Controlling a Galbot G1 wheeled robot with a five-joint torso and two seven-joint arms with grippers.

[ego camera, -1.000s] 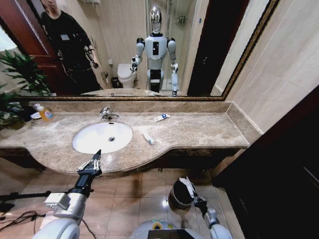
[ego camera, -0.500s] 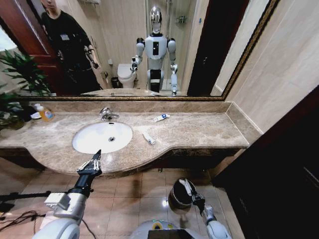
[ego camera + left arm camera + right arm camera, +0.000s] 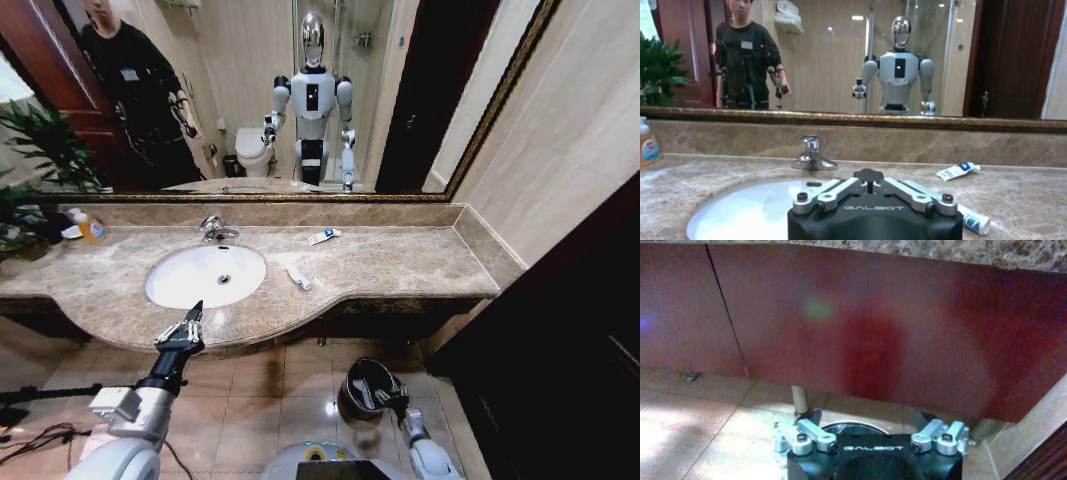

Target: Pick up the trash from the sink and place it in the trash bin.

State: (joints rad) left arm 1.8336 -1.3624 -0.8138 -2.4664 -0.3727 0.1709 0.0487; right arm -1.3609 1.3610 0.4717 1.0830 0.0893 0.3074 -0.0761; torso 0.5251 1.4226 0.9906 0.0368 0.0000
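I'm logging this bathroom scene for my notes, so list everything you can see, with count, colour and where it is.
Sink: one, white oval, set in the counter.
Faucet: one, chrome, behind the sink.
Counter: one, brown marble, under the mirror.
Trash tubes: two, white with blue; one near the back wall, one right of the sink, both on the counter.
Orange-liquid bottle: one, far left of the counter.
Plant: one, green, far left.
Mirror: one, gold-framed, on the wall.
Trash bin: one, dark metal, on the floor below the counter.
Left gripper: closed, hovering at the counter's front edge.
Right gripper: open, low at the bin's rim.
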